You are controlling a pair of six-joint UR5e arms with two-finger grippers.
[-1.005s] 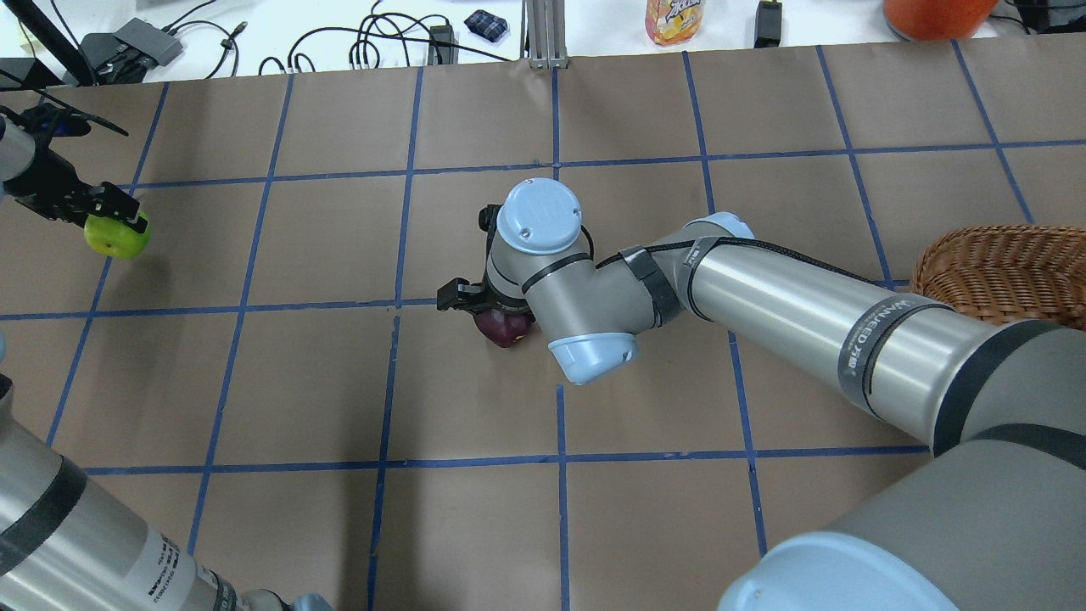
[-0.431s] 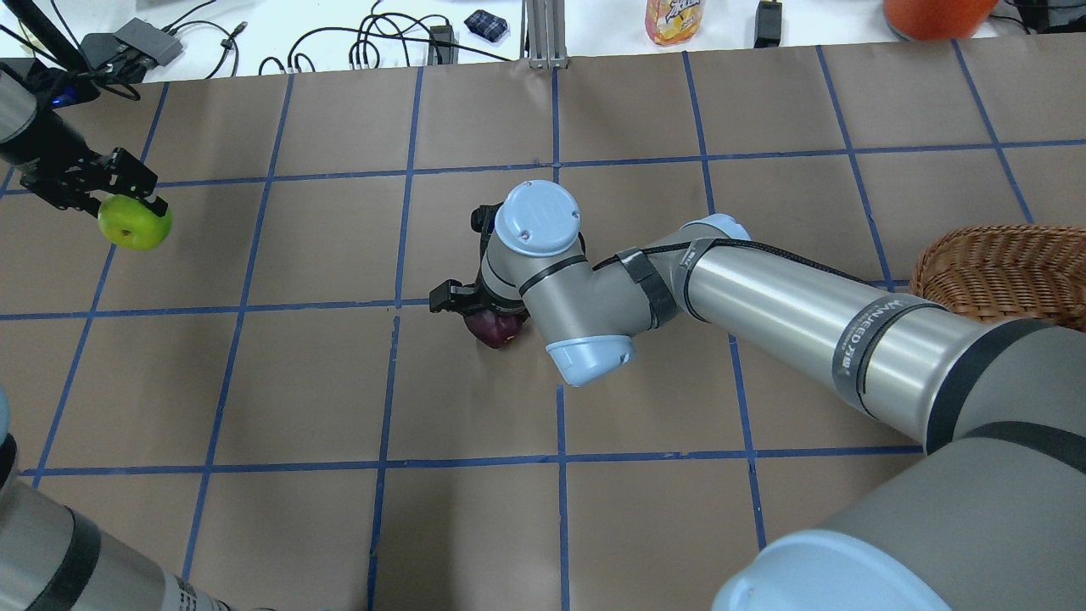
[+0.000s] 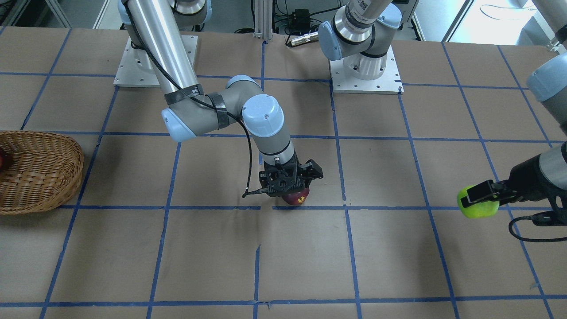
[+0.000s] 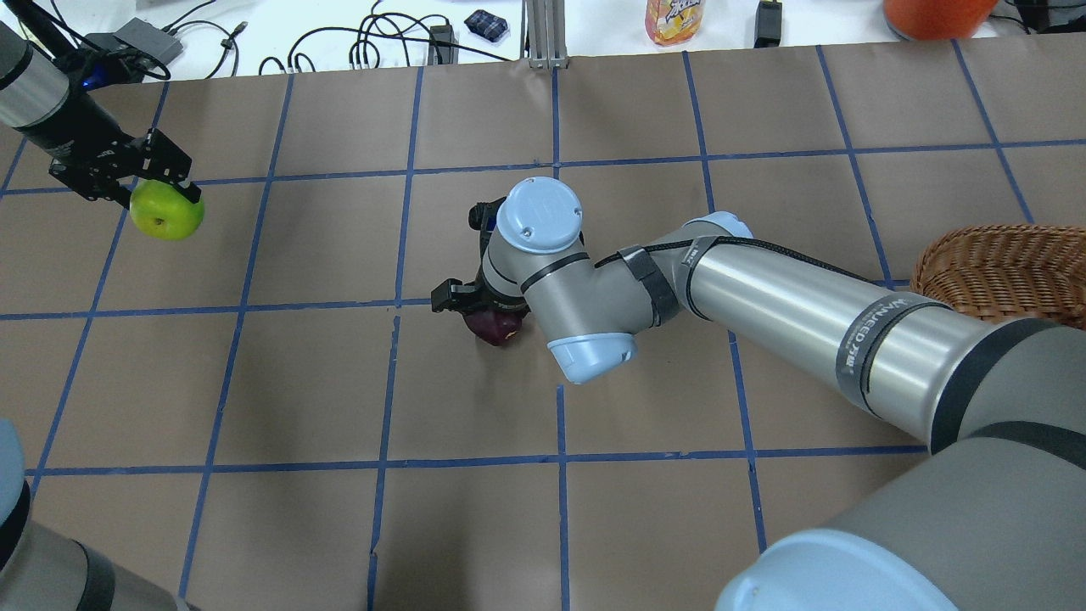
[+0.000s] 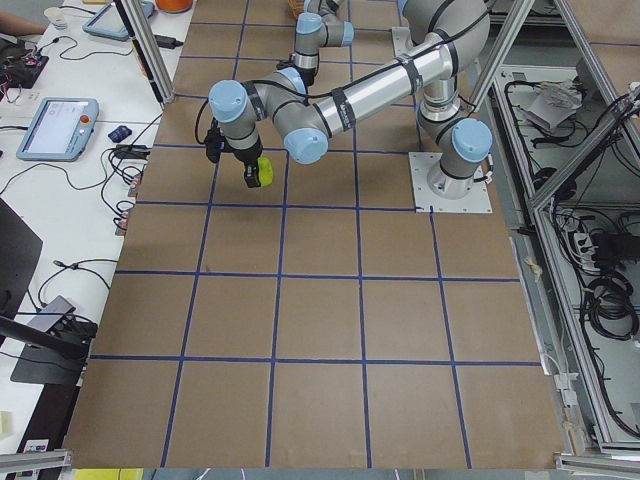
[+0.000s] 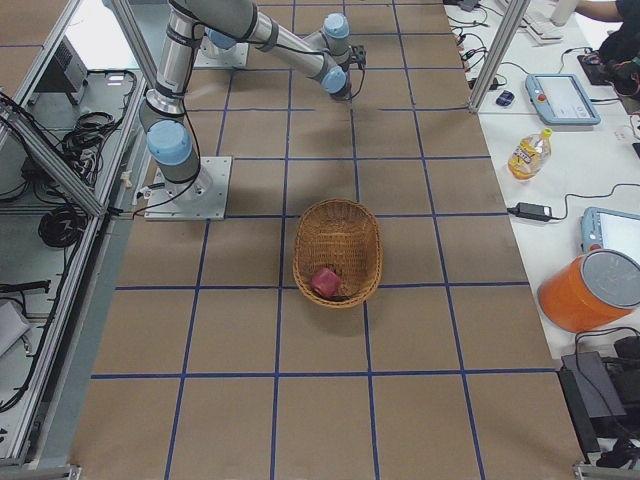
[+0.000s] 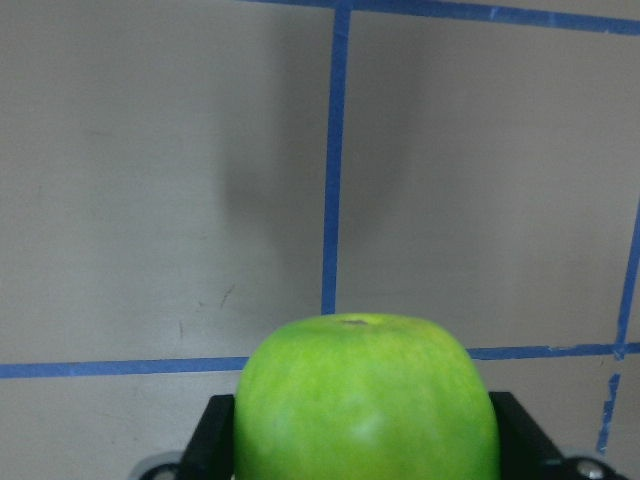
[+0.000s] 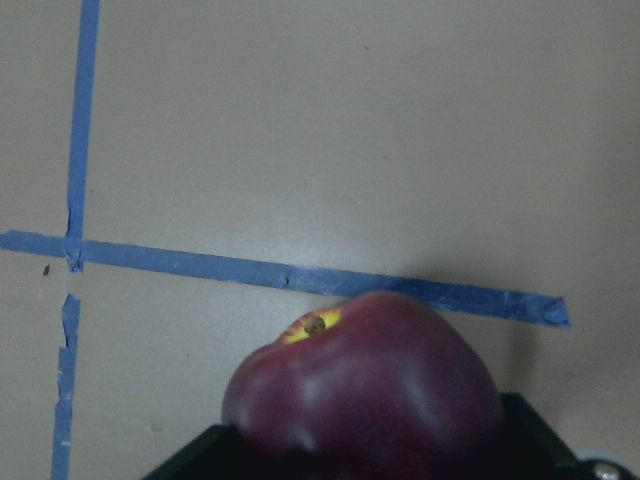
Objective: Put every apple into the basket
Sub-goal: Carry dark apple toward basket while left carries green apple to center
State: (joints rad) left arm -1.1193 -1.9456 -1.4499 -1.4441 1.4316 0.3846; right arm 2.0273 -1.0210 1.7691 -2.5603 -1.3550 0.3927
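My left gripper (image 4: 161, 197) is shut on the lime green apple (image 4: 167, 213) and holds it above the table at the far left; the apple fills the lower left wrist view (image 7: 365, 400) and shows in the front view (image 3: 478, 204). My right gripper (image 4: 490, 316) is shut on the dark maroon apple (image 4: 498, 324) at the table's middle, low over a blue tape line; the apple shows in the right wrist view (image 8: 365, 385). The wicker basket (image 4: 1001, 271) stands at the right edge. A red apple (image 6: 326, 282) lies inside it.
The table is brown paper with a blue tape grid. A juice bottle (image 4: 674, 19), an orange container (image 4: 937, 15) and cables lie beyond the far edge. The two arm bases (image 3: 365, 66) stand at the robot's side. My right arm's forearm (image 4: 789, 297) stretches between the basket and the maroon apple.
My left gripper has carried the green apple up and towards the table's middle. My right gripper with the maroon apple has barely moved.
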